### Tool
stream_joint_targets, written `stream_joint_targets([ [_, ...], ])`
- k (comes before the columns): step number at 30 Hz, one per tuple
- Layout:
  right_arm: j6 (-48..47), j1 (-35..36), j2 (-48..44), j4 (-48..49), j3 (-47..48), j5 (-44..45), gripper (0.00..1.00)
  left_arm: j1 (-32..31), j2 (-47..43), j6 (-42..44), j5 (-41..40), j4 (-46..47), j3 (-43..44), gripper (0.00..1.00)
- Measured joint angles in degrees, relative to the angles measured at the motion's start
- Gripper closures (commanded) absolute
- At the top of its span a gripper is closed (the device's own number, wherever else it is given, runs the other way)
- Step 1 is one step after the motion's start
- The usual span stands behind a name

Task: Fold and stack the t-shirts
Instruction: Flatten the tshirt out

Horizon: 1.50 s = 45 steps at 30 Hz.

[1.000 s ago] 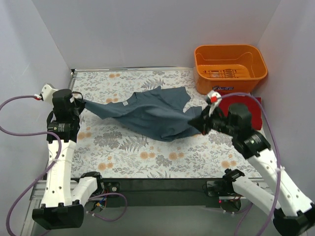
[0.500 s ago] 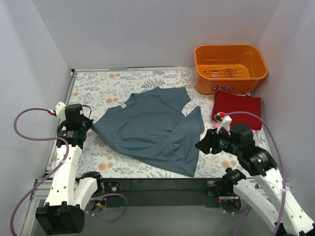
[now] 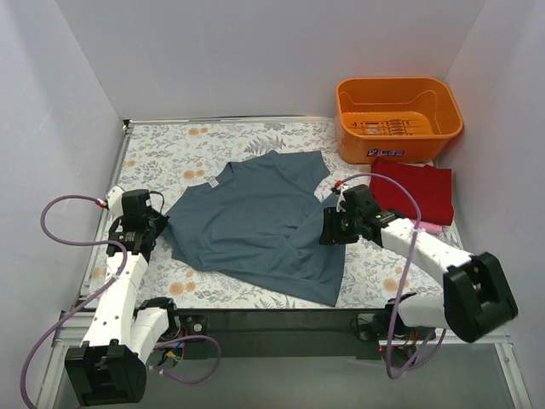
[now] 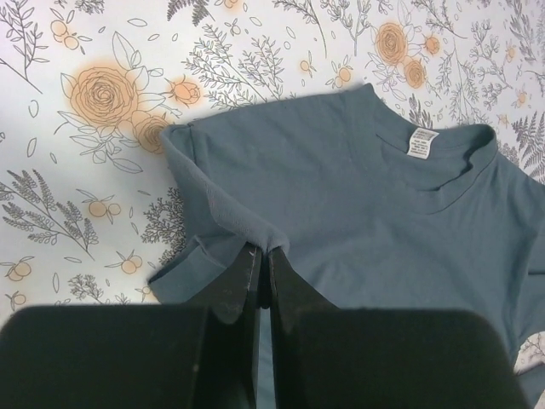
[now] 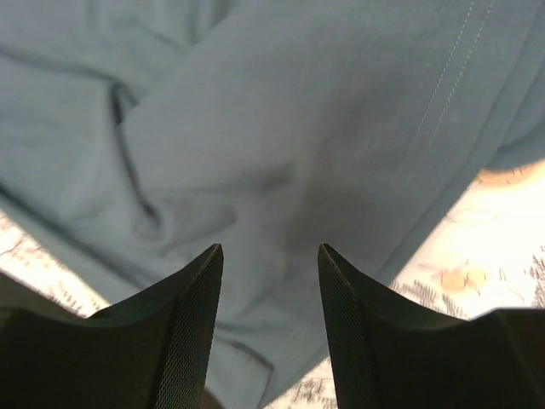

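Note:
A slate blue-grey t-shirt (image 3: 255,226) lies spread on the floral table, collar toward the back left, with its right side folded over and creased. My left gripper (image 3: 161,227) (image 4: 265,249) is shut on a pinch of the shirt's left sleeve (image 4: 213,213) at the table's left side. Over the folded right part of the shirt, my right gripper (image 3: 327,232) (image 5: 270,249) stands open with nothing between its fingers. A folded dark red t-shirt (image 3: 413,189) lies at the right. A pink edge (image 3: 433,227) shows under its near side.
An orange plastic basket (image 3: 396,82) stands at the back right corner, just behind the red shirt. White walls close in the table on the left, back and right. Purple cables loop off both arms.
The blue-grey shirt went from hanging stretched between both grippers to lying on the table. My right gripper opened and let go, then moved over the shirt's right side. My left gripper came nearer, still gripping.

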Motion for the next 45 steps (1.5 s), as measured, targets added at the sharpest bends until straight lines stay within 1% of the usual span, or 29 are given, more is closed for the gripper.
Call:
stream_joint_targets([
  [3,-0.22,-0.04,7.85,4.68,0.22,0.72,0.53,0.00,0.98,-0.63,0.20,1.40,-0.61,1.00],
  [4,-0.68,-0.04,12.04,5.62,1.31,1.05,0.53,0.00,1.66,-0.85,0.33,1.68,-0.72,1.00],
  [5,-0.87,-0.07,13.79,6.21,1.84,1.22,0.52,0.00,2.25,-1.03,0.46,1.88,-0.72,1.00],
  [9,-2.95,-0.68,25.07,7.76,11.74,1.29,0.51,0.04,5.60,-1.79,0.46,3.69,-0.68,1.00],
  [11,-4.42,-1.05,31.52,8.33,18.75,1.42,0.50,0.37,8.52,-2.14,0.42,4.37,0.11,1.00],
  [14,-6.19,-1.86,40.26,8.98,29.77,1.57,0.48,1.57,14.93,-2.58,0.50,4.85,4.44,1.00],
  [17,-7.93,-3.17,47.98,8.55,40.96,2.10,0.46,2.95,22.49,-2.78,1.05,5.81,12.11,1.00],
  [19,-9.49,-3.89,50.75,7.93,47.28,2.84,0.45,3.41,25.57,-2.80,1.60,6.32,16.57,1.00],
  [21,-10.69,-4.46,50.12,7.13,49.35,3.10,0.45,3.63,26.21,-2.67,2.27,7.21,18.51,1.00],
  [23,-11.69,-4.81,47.17,6.27,48.81,3.04,0.45,3.69,24.85,-2.62,2.58,7.41,18.27,1.00],
  [25,-12.44,-4.79,42.58,5.95,45.03,2.93,0.44,3.69,21.81,-2.54,3.06,7.85,16.06,1.00],
  [29,-13.55,-4.66,31.19,3.93,33.03,2.86,0.46,3.69,14.25,-1.95,4.17,7.37,10.14,1.00],
  [31,-13.75,-4.52,28.50,3.08,29.09,2.47,0.49,3.69,11.41,-1.51,4.72,7.23,7.78,1.00],
  [36,-14.25,-4.50,27.19,0.94,21.84,1.84,0.54,3.69,6.47,-0.68,5.18,7.63,1.36,1.00],
  [37,-14.29,-4.50,27.23,0.35,21.07,1.86,0.59,3.69,6.08,-0.55,5.20,7.56,0.28,1.00],
  [40,-14.58,-4.50,27.63,-0.42,20.68,2.01,0.62,3.69,5.88,-0.07,5.25,7.80,-2.49,1.00],
  [45,-14.80,-4.50,30.14,-0.24,20.70,1.99,0.62,3.69,5.88,0.44,5.25,8.15,-4.72,1.00],
])
